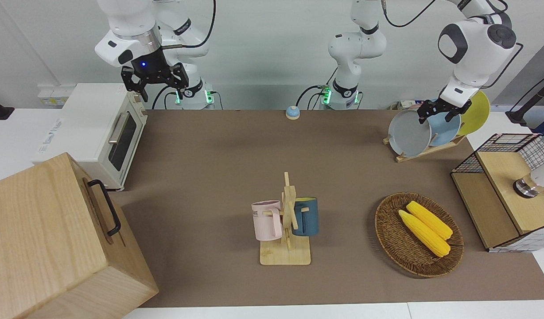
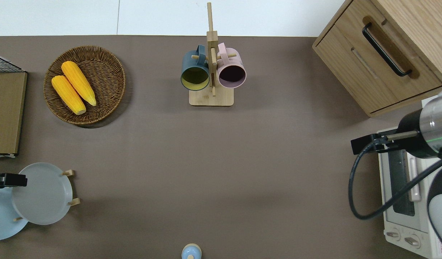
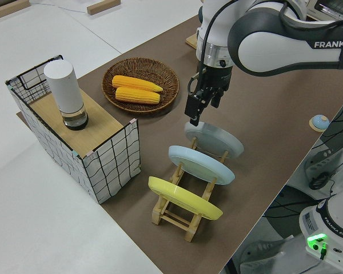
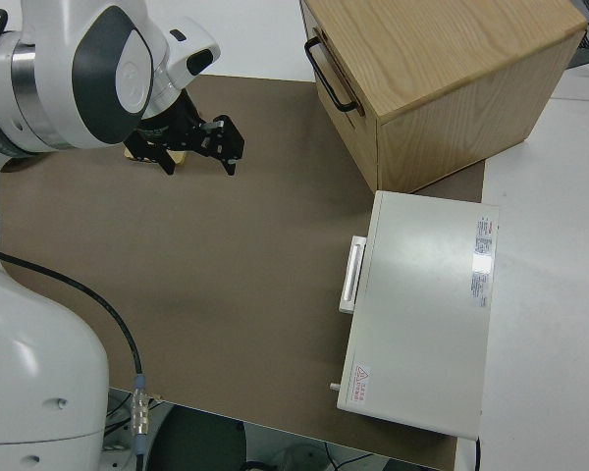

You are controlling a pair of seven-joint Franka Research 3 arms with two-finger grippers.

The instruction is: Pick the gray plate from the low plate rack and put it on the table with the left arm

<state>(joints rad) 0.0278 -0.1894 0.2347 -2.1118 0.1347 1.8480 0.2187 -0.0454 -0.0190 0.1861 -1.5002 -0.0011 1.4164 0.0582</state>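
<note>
The gray plate (image 1: 408, 134) leans in the low plate rack (image 1: 425, 153) at the left arm's end of the brown table (image 1: 210, 155), in the slot farthest from that end. It also shows in the overhead view (image 2: 44, 196) and the left side view (image 3: 217, 138). My left gripper (image 1: 436, 117) is open and points down at the gray plate's top rim, also seen from the side (image 3: 193, 119). It holds nothing. My right gripper (image 1: 153, 82) is open, empty and parked.
A light blue plate (image 1: 444, 128) and a yellow plate (image 1: 476, 113) fill the rack's other slots. A wire-sided box (image 1: 507, 190), a wicker basket (image 1: 382, 221) with corn, a mug tree (image 1: 287, 230), a toaster oven (image 1: 99, 128), a wooden cabinet (image 1: 46, 239) and a small bell (image 1: 292, 112) stand around.
</note>
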